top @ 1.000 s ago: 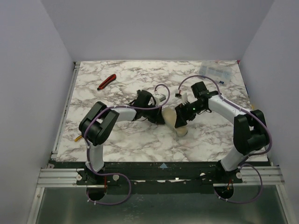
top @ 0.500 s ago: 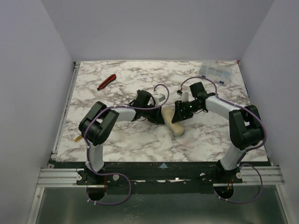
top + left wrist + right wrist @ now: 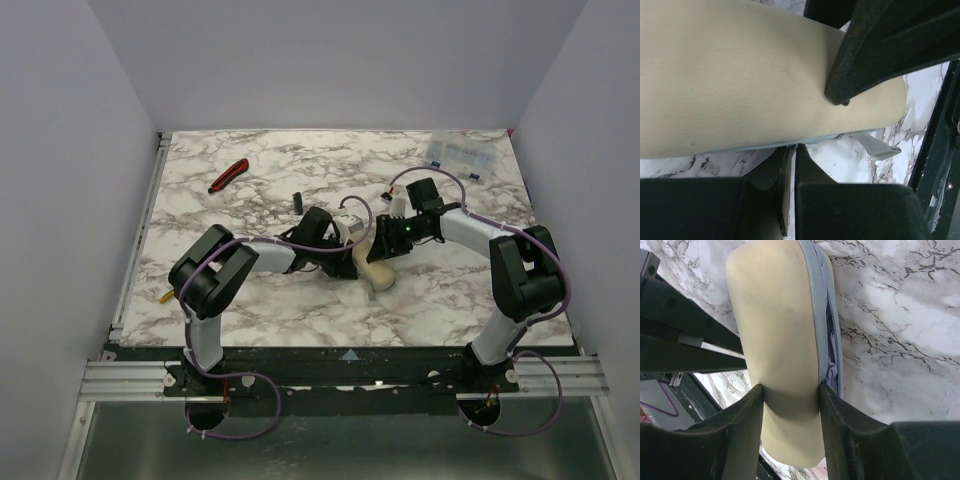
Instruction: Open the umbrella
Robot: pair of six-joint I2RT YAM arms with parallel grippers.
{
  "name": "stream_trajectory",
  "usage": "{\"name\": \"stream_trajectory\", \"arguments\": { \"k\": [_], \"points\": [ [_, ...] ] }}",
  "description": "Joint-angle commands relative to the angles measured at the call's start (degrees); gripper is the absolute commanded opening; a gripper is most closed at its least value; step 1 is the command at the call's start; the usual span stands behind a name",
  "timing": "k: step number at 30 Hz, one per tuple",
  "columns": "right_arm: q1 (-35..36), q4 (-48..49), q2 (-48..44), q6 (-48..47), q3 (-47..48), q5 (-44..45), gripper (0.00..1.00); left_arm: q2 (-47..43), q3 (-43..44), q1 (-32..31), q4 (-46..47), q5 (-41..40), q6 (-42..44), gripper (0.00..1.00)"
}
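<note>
The umbrella (image 3: 375,270) lies collapsed on the marble table, a short cream roll with a grey hem and lavender fabric showing at its edge. My right gripper (image 3: 385,247) comes at it from the far right. In the right wrist view its two fingers press on both sides of the roll (image 3: 775,315), so the right gripper (image 3: 790,389) is shut on it. My left gripper (image 3: 350,262) sits at the roll's left side. In the left wrist view the left gripper (image 3: 794,147) is shut, its tips pinched at the grey hem under the roll (image 3: 740,75). A grey strap (image 3: 875,145) hangs loose.
A red-handled cutter (image 3: 228,175) lies at the back left. A small black piece (image 3: 296,200) lies behind the left arm. A clear plastic packet (image 3: 458,152) is at the back right corner. A yellow-handled tool (image 3: 165,296) pokes out at the table's left edge.
The right gripper has closed onto the roll. The left gripper slid right and nearer, the umbrella turned with it, and the small black piece behind it came into view.
</note>
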Motion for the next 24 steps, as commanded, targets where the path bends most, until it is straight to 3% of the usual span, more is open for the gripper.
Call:
{"name": "stream_trajectory", "arguments": {
  "k": [1, 5, 10, 12, 17, 24],
  "points": [
    [0.38, 4.04, 2.60, -0.49, -1.09, 9.01, 0.43, -2.31, -2.61, -5.21, -0.17, 4.14, 2.18, 0.00],
    [0.36, 2.34, 2.36, -3.31, -0.31, 8.31, 0.43, -3.57, -2.36, -3.15, 0.94, 2.77, 0.22, 0.00],
    [0.24, -3.04, 2.74, -11.95, 2.42, 5.18, 0.44, -7.73, -1.08, 1.05, -2.91, 3.28, 4.86, 0.38],
    [0.22, -5.81, 3.08, -15.77, 3.92, 4.57, 0.44, -10.10, -1.24, 2.58, -5.06, 4.23, 8.02, 0.47],
    [0.28, -10.96, 3.64, -22.50, 6.77, 3.14, 0.45, -15.60, -3.56, 6.16, -9.23, 5.18, 11.61, 0.54],
    [0.24, -15.45, 4.06, -27.08, 10.63, 1.22, 0.51, -20.09, -8.16, 13.41, -6.41, 4.77, 6.30, 0.54]
  ]
}}
